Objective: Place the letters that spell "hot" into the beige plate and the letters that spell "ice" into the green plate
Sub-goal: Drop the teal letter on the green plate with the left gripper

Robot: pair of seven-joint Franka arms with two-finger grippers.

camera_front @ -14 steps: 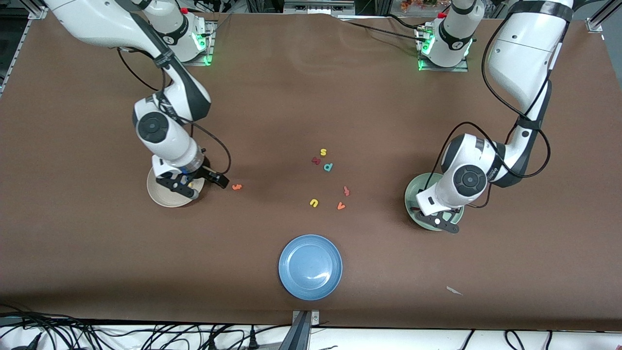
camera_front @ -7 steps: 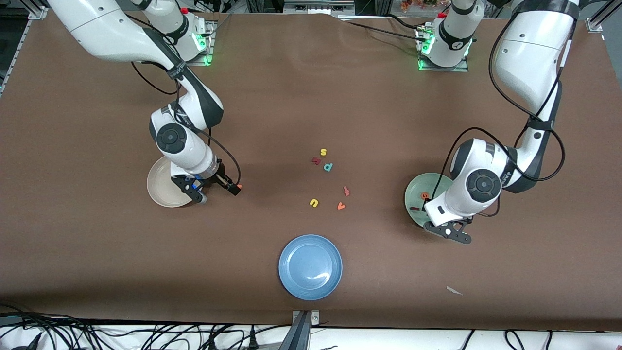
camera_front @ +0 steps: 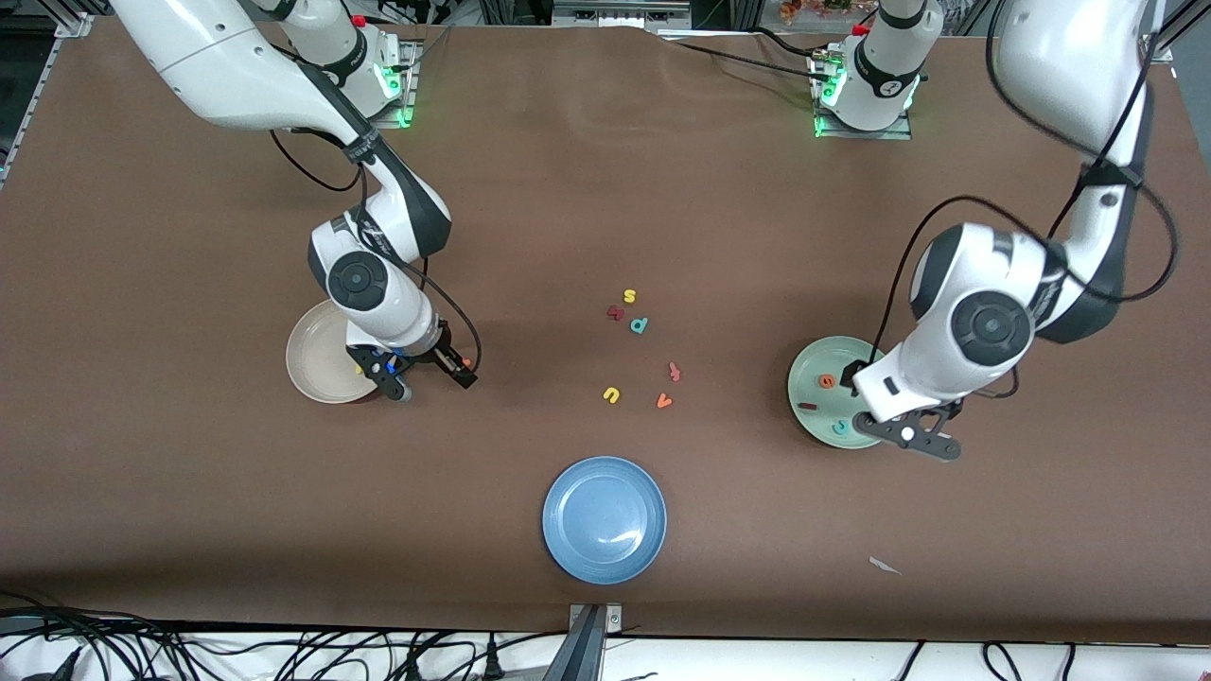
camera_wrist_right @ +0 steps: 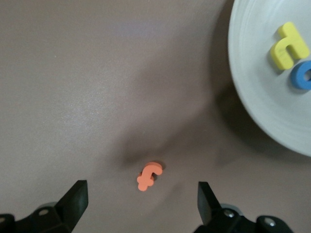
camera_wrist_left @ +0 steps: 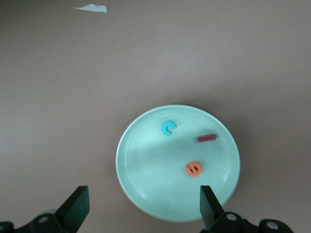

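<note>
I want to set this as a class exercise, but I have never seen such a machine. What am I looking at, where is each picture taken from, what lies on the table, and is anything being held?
Two white robot arms stand at a brown table. The big picture looks down from a high camera facing them; the two smaller ones come from cameras on each arm's wrist.

The left gripper is open and empty at the edge of the green plate, which holds the teal "c", the dark red "i" and the orange "e".

The right gripper is open over the orange "t", which lies on the table beside the beige plate. That plate holds the yellow "h" and the blue "o".

Spare letters lie mid-table, and a blue plate sits nearer the camera. Nothing is held.
</note>
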